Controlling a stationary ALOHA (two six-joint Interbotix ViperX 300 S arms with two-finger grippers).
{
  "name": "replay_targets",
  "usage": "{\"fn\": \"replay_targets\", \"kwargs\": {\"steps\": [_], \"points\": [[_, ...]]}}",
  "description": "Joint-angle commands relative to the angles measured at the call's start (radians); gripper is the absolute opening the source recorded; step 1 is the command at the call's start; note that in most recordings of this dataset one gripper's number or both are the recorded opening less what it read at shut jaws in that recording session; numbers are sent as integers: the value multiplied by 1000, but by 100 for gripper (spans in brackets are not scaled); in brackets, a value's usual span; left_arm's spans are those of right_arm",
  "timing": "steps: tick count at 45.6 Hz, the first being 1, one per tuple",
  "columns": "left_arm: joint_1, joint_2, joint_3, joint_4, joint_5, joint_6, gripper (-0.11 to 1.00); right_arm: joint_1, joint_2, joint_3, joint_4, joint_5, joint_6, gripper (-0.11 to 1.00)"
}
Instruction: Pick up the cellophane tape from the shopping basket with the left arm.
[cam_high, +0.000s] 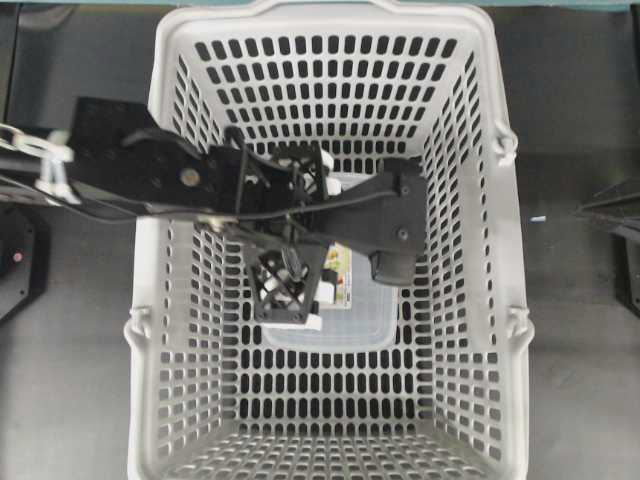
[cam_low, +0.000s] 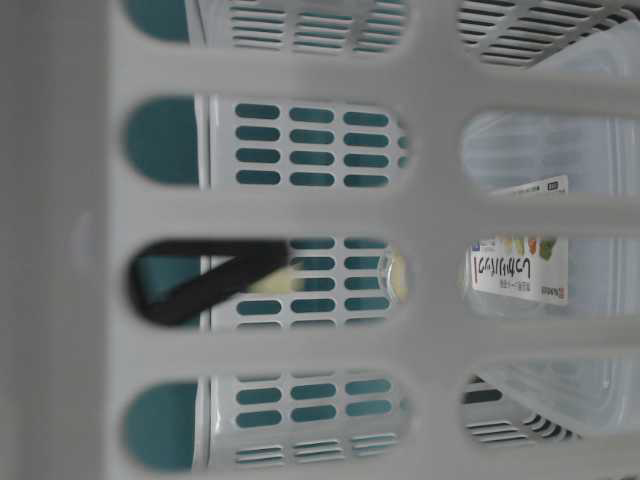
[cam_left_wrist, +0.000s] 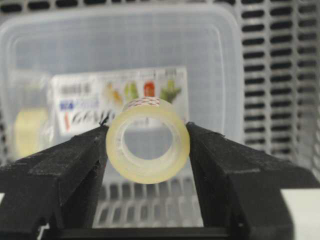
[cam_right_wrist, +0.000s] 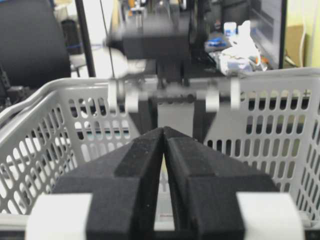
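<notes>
Closest to the left wrist camera, the left gripper (cam_left_wrist: 148, 150) has its 2 black foam-faced fingers (cam_left_wrist: 65, 170) pressed against opposite sides of the cellophane tape (cam_left_wrist: 148, 141), so the roll is clamped across its outer wall with the hollow core facing the lens. The roll looks centred between the pads, not hanging at the tips.

The step in hand, as I judge it, is the lift out of the shopping basket (cam_high: 170, 300). Doing it well means keeping the squeeze steady (the tape is slick and round, so a loosened pinch could let it roll out) and rising straight up, clear of the tall slotted walls before moving sideways.

The tape is a small, glossy, pale cream ring, translucent, with a red-printed core edge. Just beyond it lies a clear box (cam_left_wrist: 115, 55), a flat rectangular plastic container with rounded corners and a paper label, resting on the basket floor. From overhead the box (cam_high: 350, 310) sits under the arm, near the middle of the basket. The basket itself is light grey moulded plastic, its floor and walls pierced with rows of oblong holes.

Farther off, the right gripper (cam_right_wrist: 164, 132) rests outside the basket rim, its 2 fingers pressed together with nothing between them.
</notes>
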Motion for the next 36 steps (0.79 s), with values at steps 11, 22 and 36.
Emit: {"fn": "replay_targets", "kwargs": {"steps": [11,22,36], "points": [[-6,-18,-201,3,190,0,50,6,5,-5,5,-12,12,1],[-5,-11,-210,3,190,2,50,5,5,-5,3,-12,12,1],[-5,-5,-229,3,196,2,50,6,3,-5,3,-12,14,1]]}}
